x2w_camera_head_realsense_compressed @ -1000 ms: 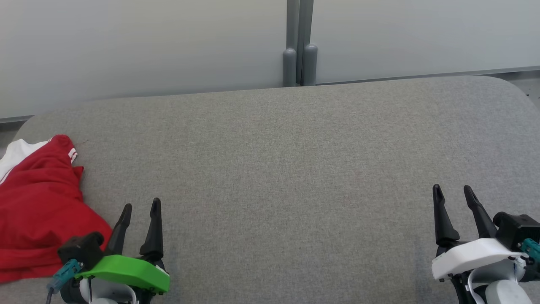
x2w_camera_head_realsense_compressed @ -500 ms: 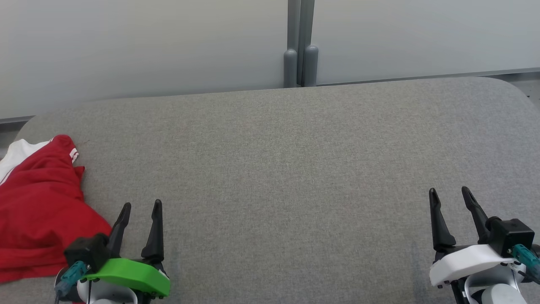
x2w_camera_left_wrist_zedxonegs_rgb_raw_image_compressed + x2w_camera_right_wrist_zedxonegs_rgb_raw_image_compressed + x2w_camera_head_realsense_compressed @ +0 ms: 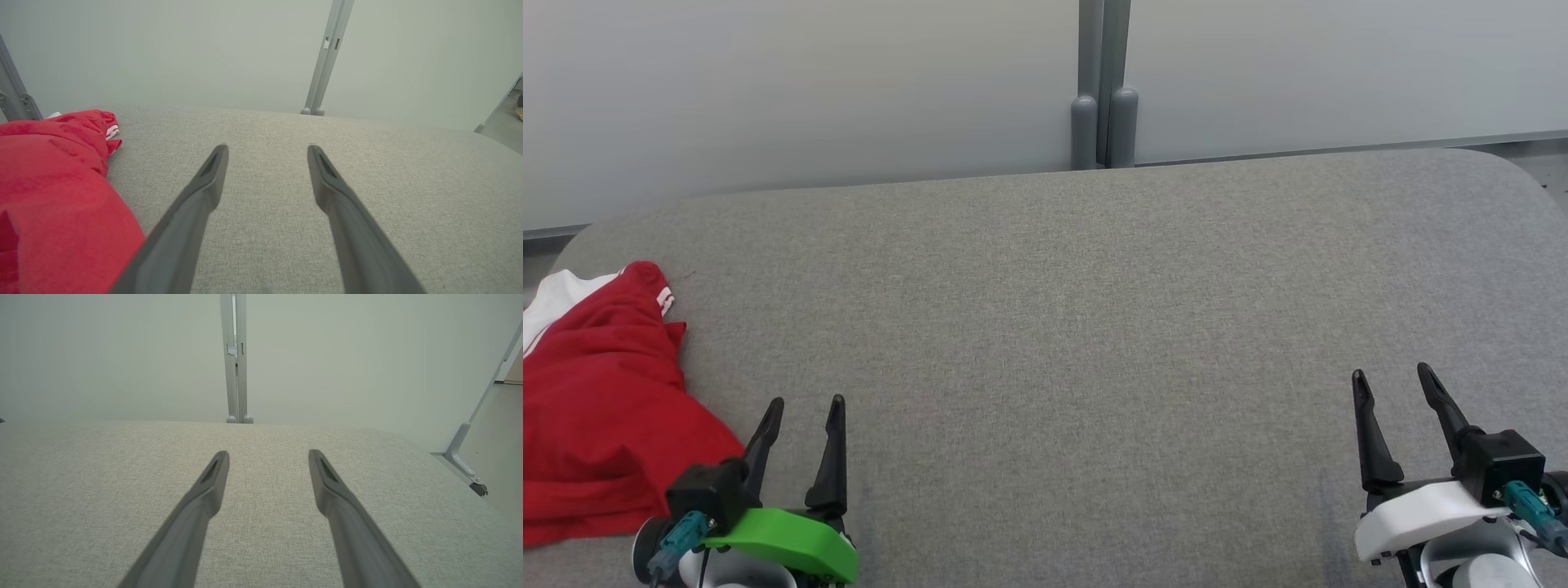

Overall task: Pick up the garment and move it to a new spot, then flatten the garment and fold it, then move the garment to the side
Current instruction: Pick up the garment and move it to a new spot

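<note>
You will find the crumpled red-and-white fabric garment at lower left, just beside the left hand. It and the right hand stand wide apart, holding nothing.

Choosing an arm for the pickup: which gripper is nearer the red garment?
Left. The left gripper is open right beside the red garment, at the edge nearest the middle. The right gripper, also open, is across the grey padded surface at its opposite side.

The left gripper held its two dark fingers spread wide over the grey padded surface. A rumpled red garment lay to the left, near its left finger. A grey post stood at the far edge.
</note>
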Tool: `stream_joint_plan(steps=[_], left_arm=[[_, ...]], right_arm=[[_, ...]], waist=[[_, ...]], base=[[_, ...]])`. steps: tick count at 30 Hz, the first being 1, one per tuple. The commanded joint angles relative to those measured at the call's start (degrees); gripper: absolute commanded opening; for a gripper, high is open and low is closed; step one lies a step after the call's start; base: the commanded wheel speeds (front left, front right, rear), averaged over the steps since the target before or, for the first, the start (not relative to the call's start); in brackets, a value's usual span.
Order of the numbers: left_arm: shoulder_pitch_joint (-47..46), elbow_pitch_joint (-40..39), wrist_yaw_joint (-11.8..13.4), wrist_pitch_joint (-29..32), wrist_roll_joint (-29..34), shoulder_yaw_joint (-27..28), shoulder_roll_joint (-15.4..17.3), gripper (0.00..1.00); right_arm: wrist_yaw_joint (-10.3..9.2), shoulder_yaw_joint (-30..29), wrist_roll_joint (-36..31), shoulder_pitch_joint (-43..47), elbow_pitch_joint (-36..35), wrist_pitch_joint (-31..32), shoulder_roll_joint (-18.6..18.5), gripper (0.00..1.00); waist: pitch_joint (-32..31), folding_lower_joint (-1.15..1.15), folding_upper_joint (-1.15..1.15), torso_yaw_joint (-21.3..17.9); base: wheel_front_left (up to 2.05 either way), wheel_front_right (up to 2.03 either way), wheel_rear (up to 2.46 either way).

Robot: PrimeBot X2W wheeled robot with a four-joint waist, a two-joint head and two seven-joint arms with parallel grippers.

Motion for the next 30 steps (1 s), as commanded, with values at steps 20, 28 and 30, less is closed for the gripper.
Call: stream_joint_plan(steps=[20,28,30], left_arm=[[0.64,1.61,-0.18,-2.01,4.56,0.30,1.16,1.00],[0.25,1.66,-0.17,-2.01,4.32,0.69,1.29,1.00],[0.14,1.69,-0.17,-2.01,4.28,0.82,1.30,1.00]], right_arm=[[0.01,-0.10,-4.96,1.40,-0.47,-1.97,0.08,1.00],[0.01,-0.24,-4.77,1.17,-0.23,-1.97,0.29,1.00],[0.01,-0.23,-4.89,1.22,-0.33,-1.97,0.32,1.00]], waist=[[-0.08,0.00,0.37,0.19],[0.06,0.00,0.37,0.17],[0.07,0.00,0.37,0.25]], base=[[0.00,0.00,0.00],[0.00,0.00,0.00],[0.00,0.00,0.00]])
